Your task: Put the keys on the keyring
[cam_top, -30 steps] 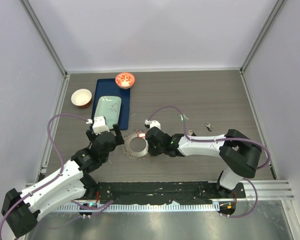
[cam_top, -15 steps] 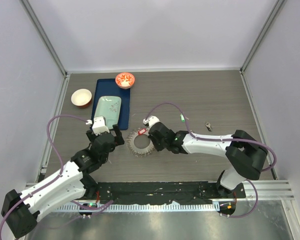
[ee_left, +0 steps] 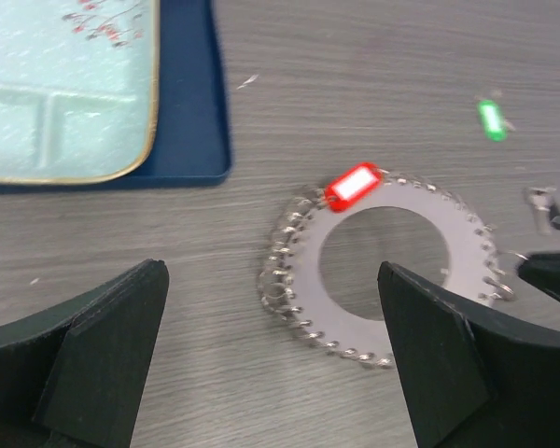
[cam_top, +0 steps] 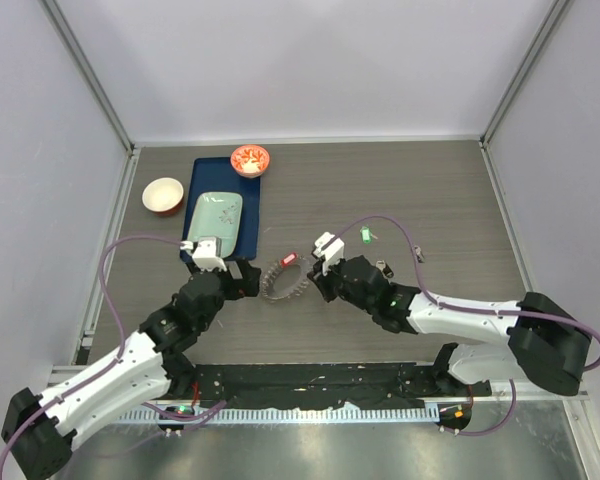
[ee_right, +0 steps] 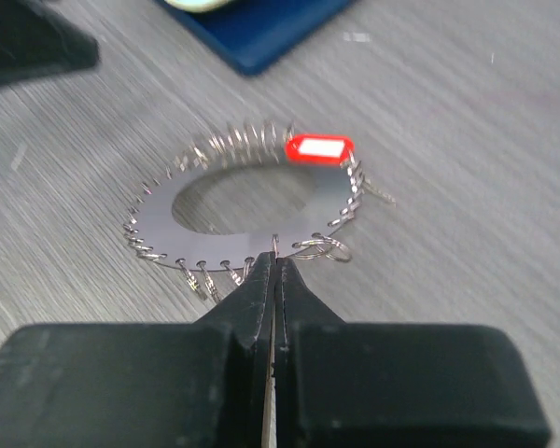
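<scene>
The keyring [cam_top: 272, 287] [ee_left: 303, 280] [ee_right: 149, 222], a silvery disc with a wire-looped rim, is held up off the table between both grippers. A red-tagged key [cam_top: 289, 259] [ee_left: 353, 185] [ee_right: 319, 147] sits at its far rim. A green key [cam_top: 366, 236] [ee_left: 490, 119] lies apart to the right, and a dark key [cam_top: 384, 267] [ee_left: 544, 207] near it. My right gripper [cam_top: 318, 281] [ee_right: 275, 263] is shut on a small wire loop at the keyring's right rim. My left gripper [cam_top: 248, 281] [ee_left: 272, 271] stands open just above the ring's left rim, holding nothing.
A blue tray [cam_top: 250, 200] [ee_left: 191, 121] holding a pale green plate [cam_top: 213, 215] [ee_left: 65, 84] lies behind the left gripper. A red-patterned bowl [cam_top: 250, 159] and a white bowl [cam_top: 163, 196] stand at the back left. Purple cables loop over both arms.
The right arm swung out to the right with its gripper still at the ring. The keyring shifted and turned a little. The left gripper moved closer to the ring's left rim.
</scene>
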Motion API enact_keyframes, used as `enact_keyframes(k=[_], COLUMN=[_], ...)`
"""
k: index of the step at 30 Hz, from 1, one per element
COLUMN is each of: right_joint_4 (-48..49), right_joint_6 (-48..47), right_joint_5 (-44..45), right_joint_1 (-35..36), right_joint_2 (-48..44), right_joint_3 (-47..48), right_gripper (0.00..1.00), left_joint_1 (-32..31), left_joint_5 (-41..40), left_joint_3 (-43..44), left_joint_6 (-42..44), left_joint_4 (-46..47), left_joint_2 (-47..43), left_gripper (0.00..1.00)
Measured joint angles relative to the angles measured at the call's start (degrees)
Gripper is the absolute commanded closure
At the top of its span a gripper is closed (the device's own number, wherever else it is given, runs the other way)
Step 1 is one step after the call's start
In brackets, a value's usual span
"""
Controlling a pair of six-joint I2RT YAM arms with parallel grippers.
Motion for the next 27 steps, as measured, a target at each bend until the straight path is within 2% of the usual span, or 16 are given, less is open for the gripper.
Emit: enact_keyframes(k=[9,16,20,23,24,27], right_joint_4=[6.29,8.13,7.58,6.10,5.81,4.81], right_joint_6=[-3.10,-5.68,-6.95,-7.89,-8.11,-8.83], right_joint_5=[-4.68,-8.81,-12.52,-14.95,-15.58,-17.94], right_joint_1=[0.00,0.00,0.00,0.00,-0.02,0.00], right_joint_2=[-7.87,-15.45,-17.90,-19.63,-20.06,-21.75], right_joint_3=[-0.02,-0.02,0.02,0.07,0.09,0.09], right_gripper=[0.99,0.99,0.99,0.99,0.99,0.99], left_joint_1=[0.00,0.00,0.00,0.00,0.00,0.00], left_joint_5=[13.73,22.88,28.70,33.51,35.23,39.21], left_joint_3=[-3.41,-1.77,1.27,3.26,3.82,5.18], left_joint_6=[6.14,9.70,10.14,10.58,10.99,12.46], left_joint_4=[11.06,15.08,17.09,18.43,18.84,19.06], left_joint_2=[-9.77,-11.89,-8.96,-6.75,-6.23,-5.46], left_gripper=[0.00,0.02,0.12,0.26,0.33,0.42])
